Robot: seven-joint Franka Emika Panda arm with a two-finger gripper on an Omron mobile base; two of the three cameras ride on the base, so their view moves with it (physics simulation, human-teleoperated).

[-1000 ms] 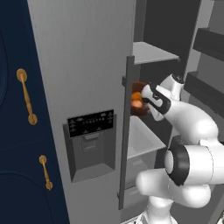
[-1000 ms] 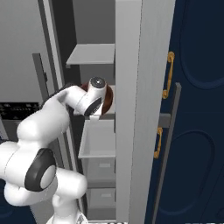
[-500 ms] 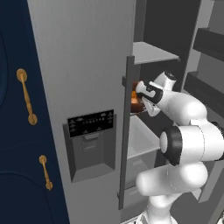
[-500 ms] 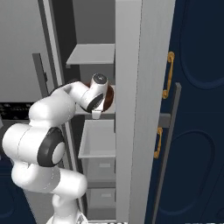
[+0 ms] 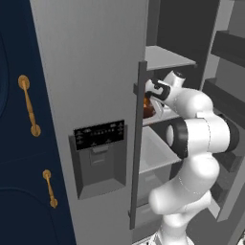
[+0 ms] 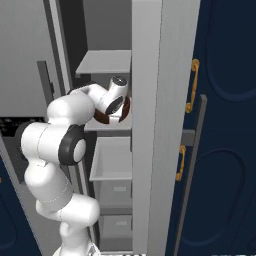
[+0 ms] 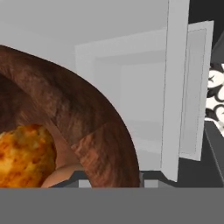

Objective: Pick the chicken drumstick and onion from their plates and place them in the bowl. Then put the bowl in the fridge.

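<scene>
The reddish-brown bowl (image 5: pixel 149 107) sits on a middle shelf inside the open fridge (image 5: pixel 95 72), partly hidden behind the door's edge. My gripper (image 5: pixel 153 94) is at the bowl's rim, reaching into the fridge (image 6: pixel 155 100) from the side; the bowl (image 6: pixel 102 118) peeks out under the hand (image 6: pixel 116 115). Close up, the bowl (image 7: pixel 74 109) holds the orange-brown chicken drumstick (image 7: pixel 22 157) with a tan piece of the onion (image 7: pixel 61 176) beside it. The jaws are hidden, so their state is unclear. The plates are out of view.
The fridge door (image 5: pixel 91 95) with its vertical bar handle (image 5: pixel 138 143) and dark dispenser panel (image 5: pixel 99 136) stands close on my left. Grey shelves (image 6: pixel 102 62) and a drawer (image 6: pixel 111 165) lie above and below the bowl. Navy cabinets with brass handles (image 6: pixel 191 85) flank the fridge.
The hand has moved a little deeper into the fridge and slightly up, and the elbow has swung closer to the shelves. The bowl has moved deeper with the hand.
</scene>
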